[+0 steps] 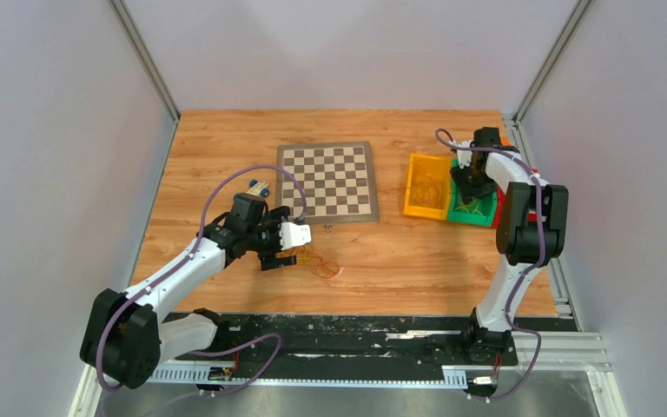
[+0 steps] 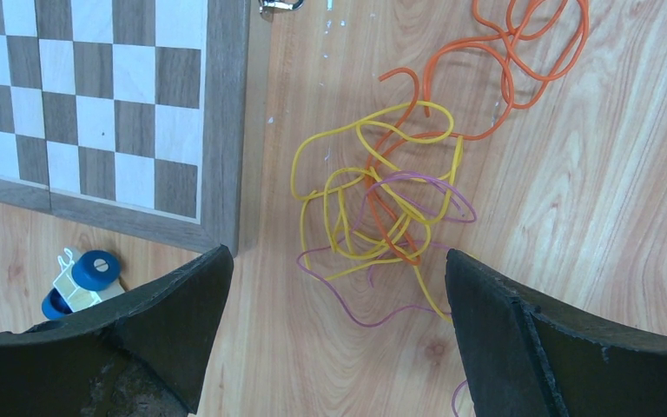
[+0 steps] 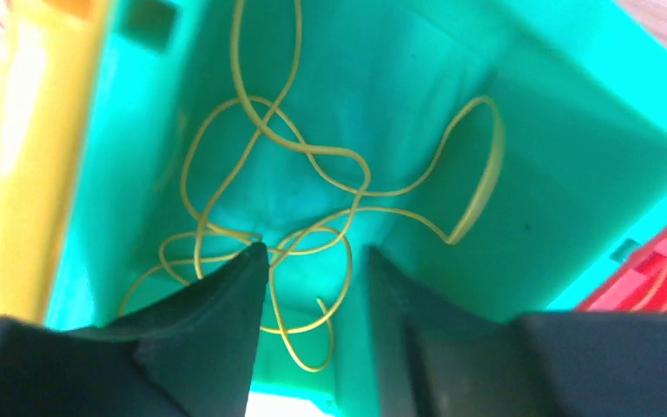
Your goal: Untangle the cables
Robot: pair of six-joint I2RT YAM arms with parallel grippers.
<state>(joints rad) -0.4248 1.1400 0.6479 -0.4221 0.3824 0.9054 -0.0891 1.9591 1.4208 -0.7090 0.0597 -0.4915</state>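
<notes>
Plainly, the left gripper [image 2: 334, 256] stands spread wide, holding nothing. The tangle of cables [image 2: 373, 208], yellow, orange and purple, lies on the table [image 2: 573, 217] mid-frame, between and just above the fingertips, right of the chessboard [image 2: 95, 87]. The right gripper [image 3: 317, 252] is partly parted inside the green bin [image 3: 573, 174]; a loose yellow cable [image 3: 313, 152] spreads above its tips, strands crossing the gap.
</notes>
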